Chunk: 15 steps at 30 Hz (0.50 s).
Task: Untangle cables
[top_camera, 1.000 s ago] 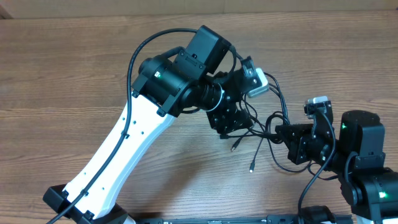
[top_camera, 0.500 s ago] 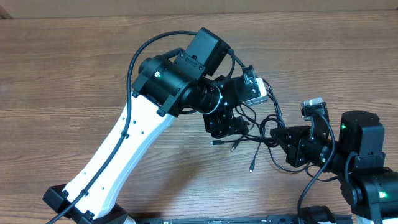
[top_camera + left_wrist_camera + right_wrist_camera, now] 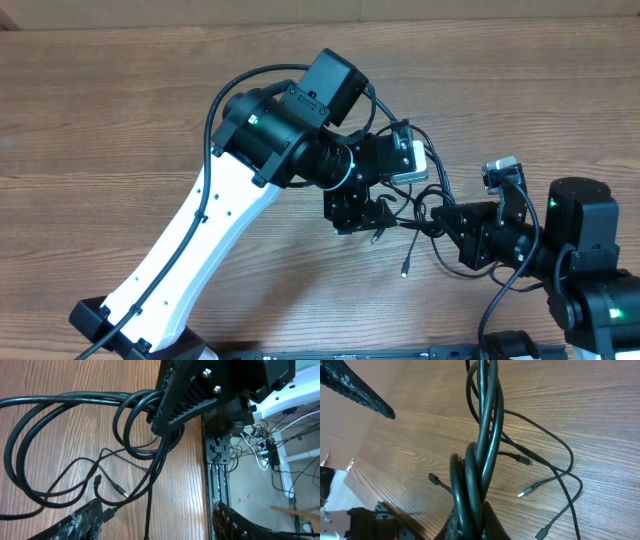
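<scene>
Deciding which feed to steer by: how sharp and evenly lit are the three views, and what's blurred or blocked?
Overhead: even light, sharp, but the left arm hides much of the cables. Left wrist: cables crisp on the wood, the near fingers soft. Right wrist: the bundle fills the centre, loose plug tips clear, no glare.

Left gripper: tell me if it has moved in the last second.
Yes. In the overhead view the left gripper has shifted toward the bottom edge across the table, dragging the cables.
</scene>
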Each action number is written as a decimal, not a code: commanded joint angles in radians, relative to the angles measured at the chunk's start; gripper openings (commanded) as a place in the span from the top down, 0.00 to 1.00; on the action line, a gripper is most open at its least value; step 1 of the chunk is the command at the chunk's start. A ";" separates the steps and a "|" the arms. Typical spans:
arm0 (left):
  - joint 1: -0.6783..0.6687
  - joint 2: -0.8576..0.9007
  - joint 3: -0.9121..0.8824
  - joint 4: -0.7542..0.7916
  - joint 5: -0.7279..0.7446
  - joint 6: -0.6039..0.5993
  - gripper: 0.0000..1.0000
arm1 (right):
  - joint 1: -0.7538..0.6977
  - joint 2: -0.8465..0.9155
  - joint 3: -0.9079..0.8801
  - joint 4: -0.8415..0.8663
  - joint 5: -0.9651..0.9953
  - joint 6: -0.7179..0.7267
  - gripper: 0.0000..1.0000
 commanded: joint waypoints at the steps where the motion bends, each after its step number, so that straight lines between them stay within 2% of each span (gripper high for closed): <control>1: 0.002 -0.020 0.017 -0.001 0.055 0.072 0.30 | 0.003 -0.004 0.013 0.029 -0.065 0.001 0.96; 5: 0.002 -0.020 0.017 -0.003 0.107 0.135 0.26 | 0.003 -0.004 0.013 0.064 -0.119 0.001 0.96; 15: 0.002 -0.020 0.017 0.017 0.102 0.135 0.18 | 0.003 -0.004 0.013 0.125 -0.257 0.000 0.96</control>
